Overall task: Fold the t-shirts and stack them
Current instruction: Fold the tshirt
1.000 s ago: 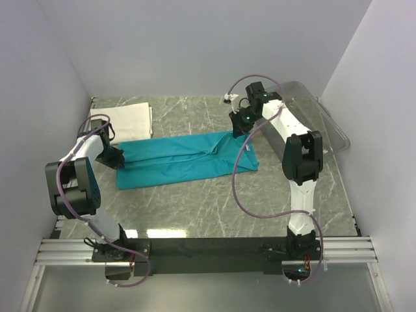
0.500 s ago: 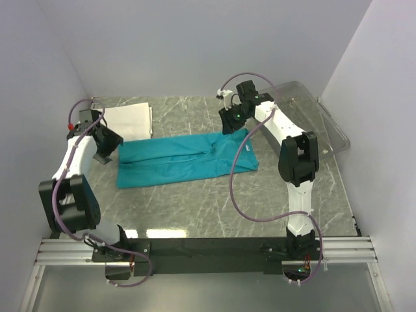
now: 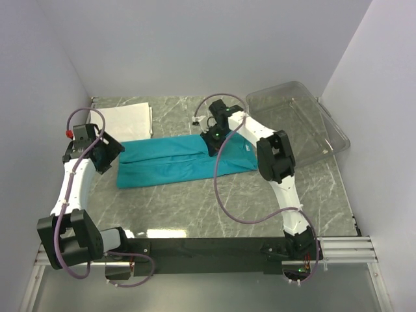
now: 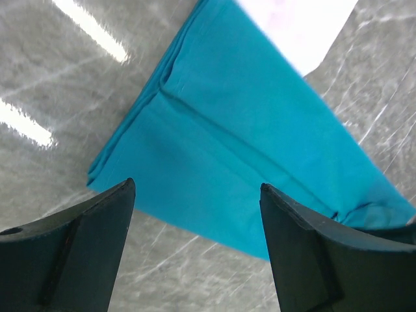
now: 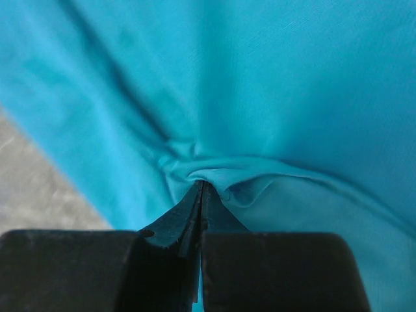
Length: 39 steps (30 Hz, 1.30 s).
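Note:
A teal-blue t-shirt (image 3: 172, 162) lies on the table as a long strip folded lengthwise. A white t-shirt (image 3: 130, 119) lies folded behind its left end. My left gripper (image 3: 107, 155) hangs just off the teal shirt's left end, open and empty. In the left wrist view the left gripper (image 4: 196, 185) frames the teal shirt's (image 4: 247, 130) corner, with the white t-shirt (image 4: 296, 26) beyond. My right gripper (image 3: 211, 139) is down on the strip, right of the middle. In the right wrist view the right gripper (image 5: 201, 184) is shut on a puckered ridge of teal t-shirt (image 5: 279, 78).
A clear plastic tray (image 3: 322, 133) stands at the back right, partly over the table's right edge. Grey walls close in the left, back and right sides. Bare marble table (image 3: 195, 208) lies between the teal shirt and the arm bases.
My left gripper opened, let go of the teal shirt's left end and rose. My right gripper slid left along the shirt and shut on its cloth.

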Tool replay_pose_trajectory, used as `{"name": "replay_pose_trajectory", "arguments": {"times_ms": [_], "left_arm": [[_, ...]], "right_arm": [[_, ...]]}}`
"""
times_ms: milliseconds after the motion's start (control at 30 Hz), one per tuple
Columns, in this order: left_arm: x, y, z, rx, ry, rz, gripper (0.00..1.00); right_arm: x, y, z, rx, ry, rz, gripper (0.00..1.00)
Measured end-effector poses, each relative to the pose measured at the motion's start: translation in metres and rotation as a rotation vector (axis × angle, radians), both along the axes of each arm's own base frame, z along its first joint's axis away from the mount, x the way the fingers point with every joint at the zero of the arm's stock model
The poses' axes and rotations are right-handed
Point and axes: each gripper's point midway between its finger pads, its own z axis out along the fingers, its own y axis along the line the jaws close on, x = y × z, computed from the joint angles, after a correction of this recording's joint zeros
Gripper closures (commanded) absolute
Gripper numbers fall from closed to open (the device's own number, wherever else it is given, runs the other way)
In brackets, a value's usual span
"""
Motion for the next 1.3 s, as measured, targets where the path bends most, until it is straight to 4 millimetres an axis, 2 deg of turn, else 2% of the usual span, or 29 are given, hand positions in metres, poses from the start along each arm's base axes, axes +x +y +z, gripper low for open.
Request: {"name": "replay_pose_trajectory", "arguments": {"times_ms": [67,133,267,300,367,400,500,533,600,700,733,767,833,867,967,1033,1100,1167,1233,1300], "left_arm": [[-0.005,-0.002,-0.003,-0.008,0.009,-0.003,0.17],[-0.007,-0.003,0.0,-0.009,0.003,-0.005,0.17],[-0.008,-0.002,0.005,-0.006,-0.016,-0.003,0.17],[-0.008,-0.001,0.005,-0.006,-0.016,-0.001,0.17],[-0.008,0.002,0.003,-0.008,-0.011,0.007,0.17],[-0.007,0.004,0.0,-0.009,-0.006,0.014,0.17],[-0.002,0.011,-0.012,-0.021,0.022,0.032,0.18],[0.0,0.014,-0.02,-0.029,0.043,0.037,0.18],[0.004,0.017,-0.033,-0.041,0.075,0.042,0.21],[0.014,0.02,-0.051,-0.057,0.131,0.026,0.27],[0.021,0.022,-0.054,-0.059,0.14,0.021,0.28],[0.027,0.024,-0.055,-0.058,0.146,0.014,0.28],[0.039,0.03,-0.051,-0.043,0.136,0.009,0.26],[0.042,0.034,-0.047,-0.031,0.127,0.016,0.25],[0.039,0.049,-0.019,0.029,0.072,0.073,0.14],[0.025,0.063,0.015,0.069,0.004,0.156,0.1],[0.008,0.074,0.06,0.107,-0.113,0.254,0.09],[-0.01,0.077,0.105,0.127,-0.25,0.325,0.09],[-0.024,0.071,0.131,0.12,-0.332,0.353,0.09],[-0.033,0.065,0.146,0.11,-0.369,0.366,0.09]], "right_arm": [[0.005,0.004,-0.01,-0.041,-0.016,-0.036,1.0],[0.012,0.004,-0.012,-0.075,-0.04,-0.09,1.0],[0.048,0.011,0.006,-0.061,-0.159,-0.202,0.94],[0.057,0.015,0.015,-0.038,-0.185,-0.216,0.83],[0.071,0.023,0.034,0.011,-0.244,-0.232,0.69],[0.075,0.026,0.043,0.033,-0.265,-0.233,0.59],[0.071,0.032,0.069,0.107,-0.282,-0.171,0.45],[0.062,0.036,0.079,0.149,-0.268,-0.118,0.41],[0.039,0.039,0.095,0.22,-0.254,0.021,0.39],[-0.019,0.039,0.107,0.296,-0.218,0.23,0.36],[-0.048,0.04,0.107,0.299,-0.21,0.297,0.33],[-0.067,0.044,0.104,0.293,-0.21,0.335,0.29],[-0.112,0.065,0.093,0.266,-0.248,0.438,0.27],[-0.134,0.079,0.085,0.248,-0.271,0.492,0.22],[-0.178,0.128,0.068,0.229,-0.346,0.611,0.21],[-0.187,0.157,0.061,0.227,-0.39,0.644,0.2],[-0.178,0.187,0.057,0.227,-0.456,0.643,0.19],[-0.16,0.217,0.056,0.229,-0.528,0.62,0.18],[-0.147,0.241,0.052,0.231,-0.587,0.597,0.16],[-0.138,0.256,0.045,0.219,-0.636,0.574,0.16]]}}
